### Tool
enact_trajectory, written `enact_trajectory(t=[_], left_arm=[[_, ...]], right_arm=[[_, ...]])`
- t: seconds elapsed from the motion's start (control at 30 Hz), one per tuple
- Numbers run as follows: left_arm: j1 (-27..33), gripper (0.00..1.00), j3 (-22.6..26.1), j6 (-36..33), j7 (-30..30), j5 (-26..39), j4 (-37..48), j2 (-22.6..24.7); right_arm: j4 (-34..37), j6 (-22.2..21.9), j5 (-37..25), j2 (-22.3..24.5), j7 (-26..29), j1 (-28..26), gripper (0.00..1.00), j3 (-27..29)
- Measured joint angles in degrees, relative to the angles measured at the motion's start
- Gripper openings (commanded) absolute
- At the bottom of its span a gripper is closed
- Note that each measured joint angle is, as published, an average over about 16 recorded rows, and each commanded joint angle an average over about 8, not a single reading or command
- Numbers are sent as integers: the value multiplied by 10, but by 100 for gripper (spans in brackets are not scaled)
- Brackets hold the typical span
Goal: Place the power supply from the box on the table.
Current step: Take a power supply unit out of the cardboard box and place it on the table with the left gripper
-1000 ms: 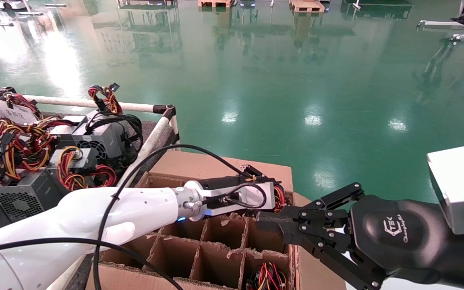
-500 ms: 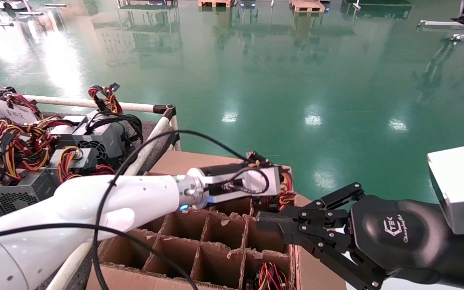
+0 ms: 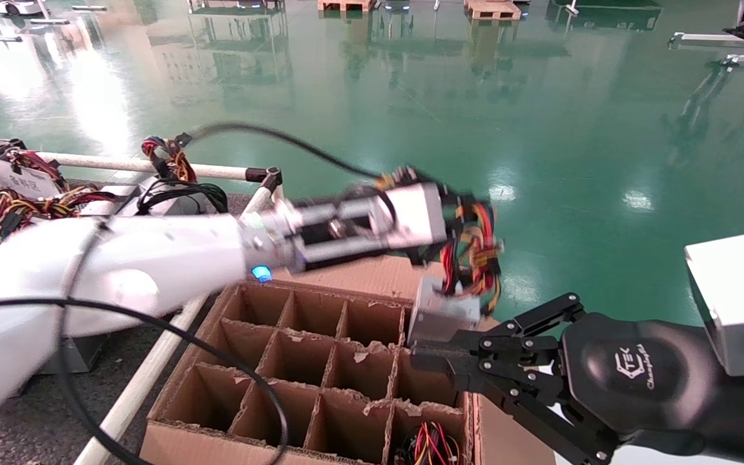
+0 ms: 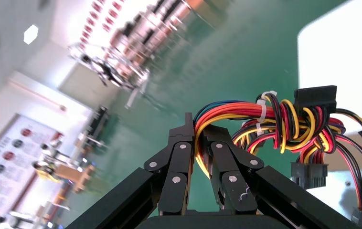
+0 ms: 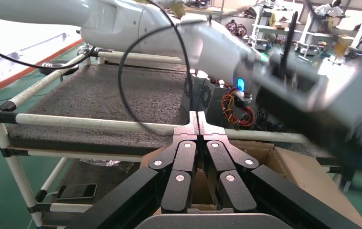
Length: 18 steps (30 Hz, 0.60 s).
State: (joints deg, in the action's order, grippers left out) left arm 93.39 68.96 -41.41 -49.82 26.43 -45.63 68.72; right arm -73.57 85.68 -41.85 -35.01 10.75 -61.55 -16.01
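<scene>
Silver power supply (image 3: 443,315) now hangs clear above the box (image 3: 320,361), left gripper (image 4: 199,131) clamping its wires (image 3: 475,248); desk (image 3: 36,433) placement remains. Right gripper (image 5: 198,119) closed, empty.

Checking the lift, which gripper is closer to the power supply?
Left. The left gripper grips the power supply's wires, hanging it above the box; the right gripper waits shut beside it.

The left hand (image 3: 453,226) is blurred in the head view with the wire bundle (image 3: 475,248) hanging at its fingertips. The power supply (image 3: 443,316) is partly hidden behind the right hand (image 3: 427,358). The box (image 3: 320,400) is cut off by the bottom edge.
</scene>
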Motion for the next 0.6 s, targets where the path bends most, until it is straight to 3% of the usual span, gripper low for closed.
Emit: enact_trajectory(t=[0.3,0.6], left_arm=[[42,0,-58,-21,-29,-18,-8,-31],[94,0,-109,1,-68,6,18,-38]], right_arm=[[0,0,0,0,0,0,0,0],[0,0,0,0,0,0,0,0]])
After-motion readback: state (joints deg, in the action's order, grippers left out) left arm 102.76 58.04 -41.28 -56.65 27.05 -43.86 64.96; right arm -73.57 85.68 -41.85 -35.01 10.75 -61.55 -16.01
